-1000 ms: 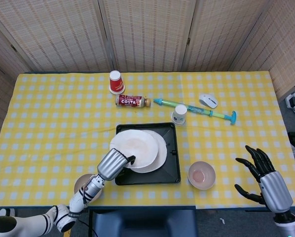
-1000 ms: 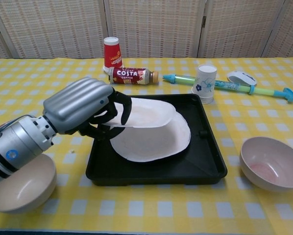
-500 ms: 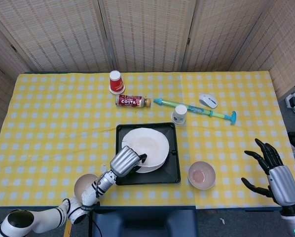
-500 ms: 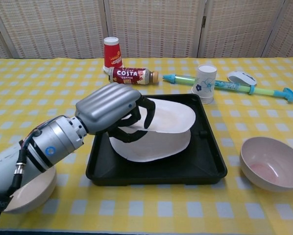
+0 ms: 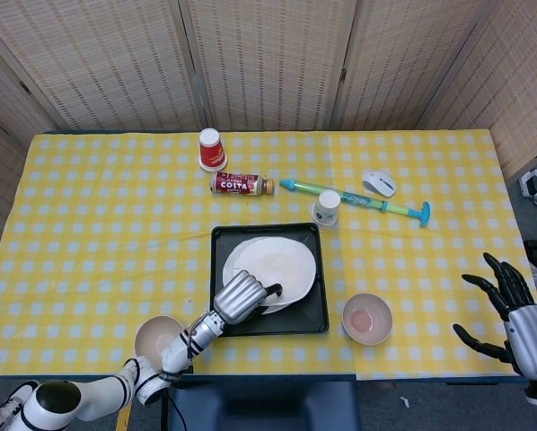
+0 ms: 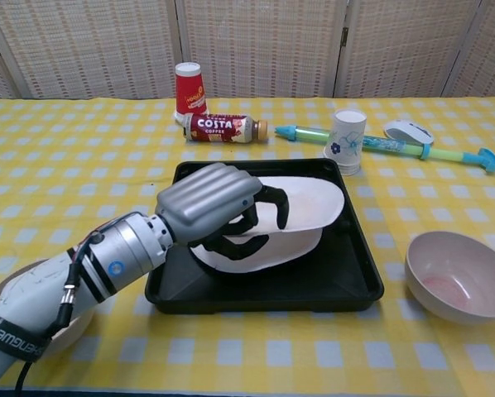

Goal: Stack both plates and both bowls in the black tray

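chest view is showing the left hand (image 6: 218, 207) gripping the near-left edge of the upper plate (image 6: 301, 204), fingers curling over its rim, and holding it raised and slightly tilted above the lower plate (image 6: 268, 248), which is lying flat in the black tray (image 6: 347, 281). head view is showing the right hand (image 5: 518, 321) hovering off the table's right edge with fingers spread apart and holding nothing. one bowl (image 6: 458, 275) with a pinkish inside is sitting on the yellow checked cloth just right of the tray; the other bowl (image 5: 157, 337) is sitting at the near left, partly hidden by the left arm. behind the tray a red cup (image 6: 189, 88), a coffee bottle (image 6: 224, 128), a white paper cup (image 6: 348, 141), a water squirter (image 6: 413, 147) and a computer mouse (image 6: 408, 129) are lying.
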Robot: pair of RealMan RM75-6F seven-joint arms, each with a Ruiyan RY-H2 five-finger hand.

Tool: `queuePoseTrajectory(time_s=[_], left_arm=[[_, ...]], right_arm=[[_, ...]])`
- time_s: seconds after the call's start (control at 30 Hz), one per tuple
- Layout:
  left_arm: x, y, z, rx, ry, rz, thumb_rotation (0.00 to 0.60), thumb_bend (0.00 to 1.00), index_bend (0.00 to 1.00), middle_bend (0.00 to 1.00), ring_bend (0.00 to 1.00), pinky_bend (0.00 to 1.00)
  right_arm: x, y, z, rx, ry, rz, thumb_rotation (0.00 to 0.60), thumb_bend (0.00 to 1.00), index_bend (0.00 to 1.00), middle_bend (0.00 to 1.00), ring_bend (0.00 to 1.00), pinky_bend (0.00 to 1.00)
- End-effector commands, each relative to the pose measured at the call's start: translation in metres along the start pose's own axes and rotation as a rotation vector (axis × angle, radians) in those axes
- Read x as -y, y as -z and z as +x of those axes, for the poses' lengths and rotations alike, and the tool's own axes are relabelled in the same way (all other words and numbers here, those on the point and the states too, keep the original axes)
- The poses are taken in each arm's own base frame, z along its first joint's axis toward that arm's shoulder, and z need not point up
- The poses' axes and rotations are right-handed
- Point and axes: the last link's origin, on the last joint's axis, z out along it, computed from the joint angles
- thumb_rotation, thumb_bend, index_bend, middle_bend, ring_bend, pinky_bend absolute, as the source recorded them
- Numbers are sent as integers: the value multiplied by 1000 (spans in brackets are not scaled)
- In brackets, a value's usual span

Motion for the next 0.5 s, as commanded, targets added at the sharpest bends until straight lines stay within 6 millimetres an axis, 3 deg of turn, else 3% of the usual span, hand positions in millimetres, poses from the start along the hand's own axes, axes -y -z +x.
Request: queuePoseTrajectory(time_s=[0.03,0.3,0.5], left_arm=[[2,1,-1,25,23,12,600,500,391,1000,1000,1000],[-1,11,10,48,55,26,600,486,341,1000,1000,1000],[7,23,17,88,39,71,600,421,306,1000,1000,1000]], right_arm=[[0,-1,1,3,15,6,600,252,239,0,0,0],[3,1,2,-3,5,25,600,251,239,0,0,0],[6,4,1,-7,1,42,600,252,239,0,0,0]])
